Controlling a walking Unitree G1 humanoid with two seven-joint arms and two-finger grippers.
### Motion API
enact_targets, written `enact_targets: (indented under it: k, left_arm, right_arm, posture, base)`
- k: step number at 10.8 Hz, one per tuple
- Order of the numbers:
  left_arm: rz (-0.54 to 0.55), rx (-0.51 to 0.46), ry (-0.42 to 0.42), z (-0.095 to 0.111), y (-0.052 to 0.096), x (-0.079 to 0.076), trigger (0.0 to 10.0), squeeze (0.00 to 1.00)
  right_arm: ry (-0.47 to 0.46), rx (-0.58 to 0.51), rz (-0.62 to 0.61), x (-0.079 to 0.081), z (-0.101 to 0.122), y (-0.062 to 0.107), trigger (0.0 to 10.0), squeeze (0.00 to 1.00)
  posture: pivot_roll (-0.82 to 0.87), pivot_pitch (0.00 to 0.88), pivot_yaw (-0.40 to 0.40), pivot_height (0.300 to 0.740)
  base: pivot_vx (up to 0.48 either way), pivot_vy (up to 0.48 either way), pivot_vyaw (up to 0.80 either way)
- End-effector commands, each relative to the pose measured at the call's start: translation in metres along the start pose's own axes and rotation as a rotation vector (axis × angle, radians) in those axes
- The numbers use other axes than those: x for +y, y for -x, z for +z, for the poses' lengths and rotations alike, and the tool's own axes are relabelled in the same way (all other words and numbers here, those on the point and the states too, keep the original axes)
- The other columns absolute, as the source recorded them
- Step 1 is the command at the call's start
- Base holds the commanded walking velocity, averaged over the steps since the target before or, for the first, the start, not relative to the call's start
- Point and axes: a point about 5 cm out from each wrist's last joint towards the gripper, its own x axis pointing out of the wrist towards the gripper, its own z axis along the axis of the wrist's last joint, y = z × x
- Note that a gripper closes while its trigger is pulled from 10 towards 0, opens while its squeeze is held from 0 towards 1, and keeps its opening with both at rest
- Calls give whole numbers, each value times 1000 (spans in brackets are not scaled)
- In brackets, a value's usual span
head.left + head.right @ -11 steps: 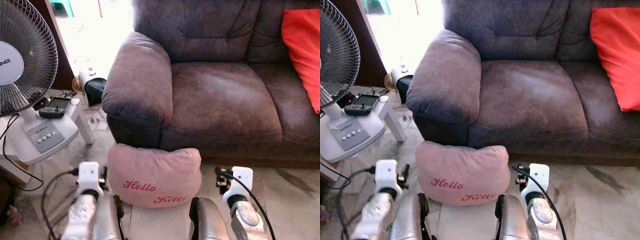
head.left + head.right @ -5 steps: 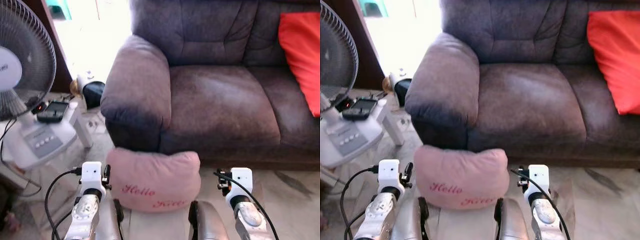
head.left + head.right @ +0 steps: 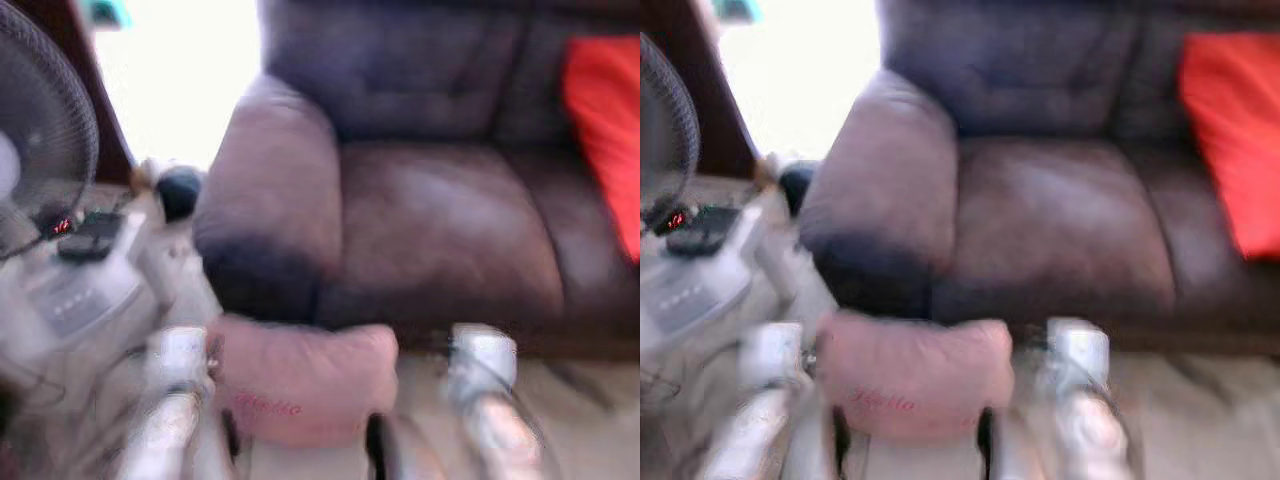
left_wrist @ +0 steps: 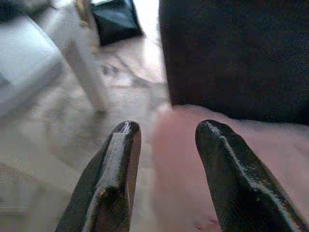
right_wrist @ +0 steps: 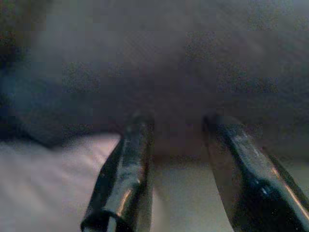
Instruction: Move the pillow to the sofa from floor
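Pink pillow (image 3: 305, 385) (views blurred) before the sofa (image 3: 430, 200), between left gripper (image 4: 166, 140) and right gripper (image 5: 178, 130), both spread.

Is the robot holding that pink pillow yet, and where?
No. Both grippers, left and right, are open beside the pink pillow; nothing is gripped.

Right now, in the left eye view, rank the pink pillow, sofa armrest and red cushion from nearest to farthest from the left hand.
1. Pink pillow, right beside the left hand.
2. Sofa armrest, just beyond the pillow.
3. Red cushion, far right on the sofa.
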Motion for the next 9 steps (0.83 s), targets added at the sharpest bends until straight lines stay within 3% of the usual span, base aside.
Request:
enact_targets:
  k: [1, 3, 7, 9]
  left_arm:
    - [-37, -32, 25, 8, -4, -16, 10000, 0]
    - [-44, -42, 25, 10, -5, -18, 10000, 0]
    - [-41, -42, 22, 12, -7, -20, 10000, 0]
    - [-24, -25, 19, 7, -6, -18, 10000, 0]
  right_arm:
    - [11, 34, -46, -17, -8, 6, 10000, 0]
    - [25, 83, -35, -16, -14, 6, 10000, 0]
    - [-26, 342, 1, -12, -43, 5, 10000, 0]
    - [-80, 324, 17, -5, -36, -6, 10000, 0]
  posture:
    - [-9, 46, -34, 540]
    - [-10, 48, -33, 540]
    - [-9, 57, -36, 540]
    - [4, 71, -43, 540]
  base:
    - [281, 0, 0]
    - [0, 0, 0]
    - [0, 0, 0]
    - [0, 0, 0]
